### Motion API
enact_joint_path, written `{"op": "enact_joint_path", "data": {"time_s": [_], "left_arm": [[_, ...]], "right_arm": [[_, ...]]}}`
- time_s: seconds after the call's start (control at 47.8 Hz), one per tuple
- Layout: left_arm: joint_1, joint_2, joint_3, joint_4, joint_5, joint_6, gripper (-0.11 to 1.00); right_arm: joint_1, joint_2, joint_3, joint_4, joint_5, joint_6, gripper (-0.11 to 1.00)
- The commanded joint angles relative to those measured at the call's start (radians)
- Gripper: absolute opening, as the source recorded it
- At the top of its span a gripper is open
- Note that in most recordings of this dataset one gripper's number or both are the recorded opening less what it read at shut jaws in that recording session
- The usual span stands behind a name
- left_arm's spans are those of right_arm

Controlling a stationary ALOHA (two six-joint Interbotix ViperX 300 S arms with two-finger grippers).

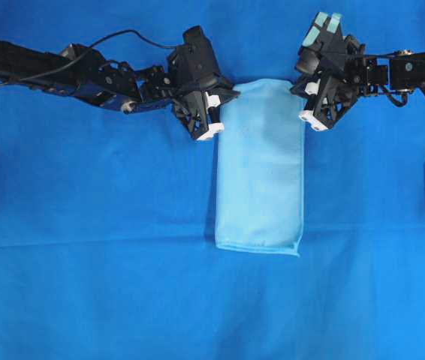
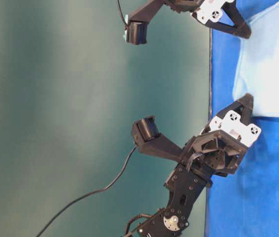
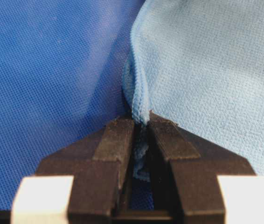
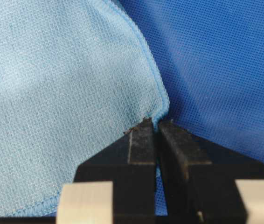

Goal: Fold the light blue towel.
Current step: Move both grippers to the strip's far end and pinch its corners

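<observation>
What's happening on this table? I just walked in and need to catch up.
Two robot arms are folding the light blue towel, which lies as a long, narrow strip on the blue table cover. The left gripper and the right gripper are each shut on a far corner of it, nothing lifted yet.

Both arms reach inward, wrists pitched down. Left gripper (image 3: 141, 122) jaws pinched together, fabric nipped between fingertips. Right gripper (image 4: 156, 125) jaws likewise closed, apparently on a hem; contact partly hidden by the fingers.
</observation>
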Motion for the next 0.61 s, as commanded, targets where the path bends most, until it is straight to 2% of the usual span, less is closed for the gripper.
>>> {"op": "enact_joint_path", "data": {"time_s": [0.0, 0.272, 0.586], "left_arm": [[-0.003, -0.014, 0.0, -0.002, 0.006, 0.002, 0.05], [-0.005, -0.075, 0.0, -0.002, 0.009, 0.005, 0.05], [0.003, -0.12, 0.005, -0.002, 0.009, 0.009, 0.05]], "right_arm": [[-0.003, -0.008, -0.02, -0.008, -0.003, 0.0, 0.02], [-0.003, -0.055, -0.058, -0.037, 0.063, 0.002, 0.02], [-0.002, -0.143, -0.021, -0.04, 0.092, 0.008, 0.02]]}}
